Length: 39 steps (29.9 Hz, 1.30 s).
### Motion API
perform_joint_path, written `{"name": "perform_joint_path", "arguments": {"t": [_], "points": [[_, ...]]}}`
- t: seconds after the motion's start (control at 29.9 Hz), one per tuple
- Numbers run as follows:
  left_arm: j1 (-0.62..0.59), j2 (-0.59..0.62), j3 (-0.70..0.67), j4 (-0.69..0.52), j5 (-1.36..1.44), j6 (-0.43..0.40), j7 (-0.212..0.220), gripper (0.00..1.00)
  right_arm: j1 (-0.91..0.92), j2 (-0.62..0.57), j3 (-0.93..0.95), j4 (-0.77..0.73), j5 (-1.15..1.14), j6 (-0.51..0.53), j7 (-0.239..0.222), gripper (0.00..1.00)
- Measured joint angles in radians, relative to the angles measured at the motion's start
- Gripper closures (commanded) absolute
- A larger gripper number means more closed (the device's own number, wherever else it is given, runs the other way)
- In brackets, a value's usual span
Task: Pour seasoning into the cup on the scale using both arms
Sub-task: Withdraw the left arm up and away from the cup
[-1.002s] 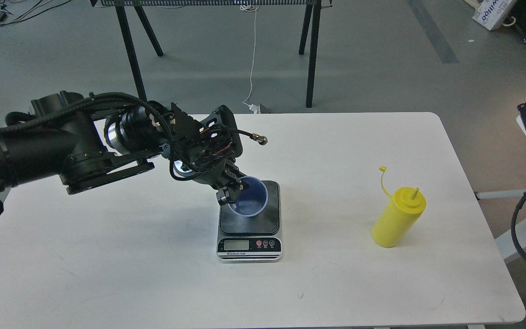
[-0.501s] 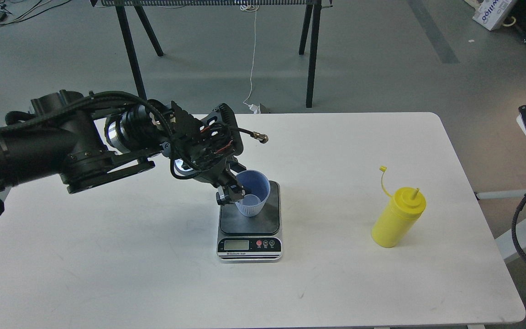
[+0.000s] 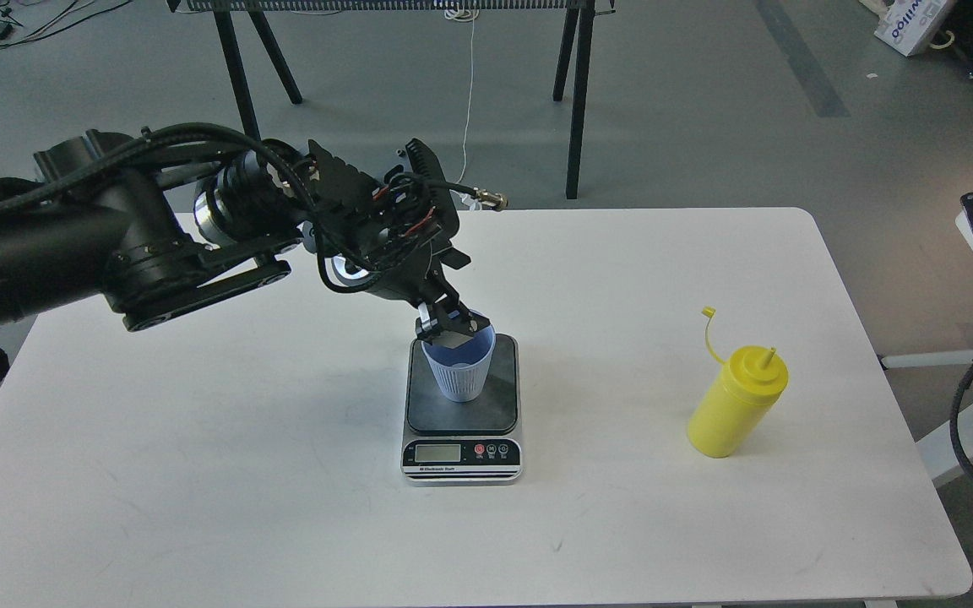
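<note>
So the white worktop (image 3: 284,473) is mostly bare, with black trestle legs (image 3: 575,101) and a white cable (image 3: 465,110) on the grey floor behind it, and the bulky black left arm (image 3: 115,245) reaches in across the left side, its cables hiding part of the back edge. The ribbed light blue cup (image 3: 461,376) stands upright, mouth up, on the glossy dark scale (image 3: 461,422), with the left tool (image 3: 451,325) right at its rim, though I can't tell if it's gripping. The smooth yellow seasoning (image 3: 736,405) bottle stands well off to the right, nozzle up, cap dangling on its tether; the right tool is only partly visible at the right edge.
</note>
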State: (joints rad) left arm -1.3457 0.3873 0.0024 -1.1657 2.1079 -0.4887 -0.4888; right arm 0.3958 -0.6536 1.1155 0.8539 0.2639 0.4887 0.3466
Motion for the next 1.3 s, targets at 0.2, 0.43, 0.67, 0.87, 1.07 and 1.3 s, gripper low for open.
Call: {"name": "perform_joint_path", "arguments": {"t": [0.2, 0.43, 0.67, 0.87, 1.07, 1.3], "points": [[-0.005, 0.023, -0.082, 0.0, -0.07, 0.0, 0.0, 0.1, 0.0, 0.0, 0.004, 0.001, 0.0, 0.0, 0.0, 0.01], [0.023, 0.047, -0.323, 0.053, -0.438, 0.0, 0.0, 0.0, -0.002, 0.0, 0.004, 0.007, 0.0, 0.0, 0.0, 0.01], [0.077, 0.045, -0.375, 0.303, -1.0, 0.0, 0.0, 0.0, -0.059, 0.002, 0.007, 0.064, 0.006, 0.0, -0.001, 0.01], [0.195, 0.045, -0.378, 0.475, -1.618, 0.0, 0.0, 0.0, -0.222, 0.004, 0.058, 0.22, 0.009, 0.0, 0.001, 0.01], [0.265, 0.038, -0.382, 0.516, -2.082, 0.0, 0.0, 0.0, -0.467, 0.011, 0.116, 0.44, 0.047, 0.0, -0.005, 0.01], [0.338, 0.039, -0.512, 0.518, -2.267, 0.0, 0.05, 0.0, -0.732, 0.082, 0.102, 0.534, 0.057, 0.0, -0.012, 0.01]]}}
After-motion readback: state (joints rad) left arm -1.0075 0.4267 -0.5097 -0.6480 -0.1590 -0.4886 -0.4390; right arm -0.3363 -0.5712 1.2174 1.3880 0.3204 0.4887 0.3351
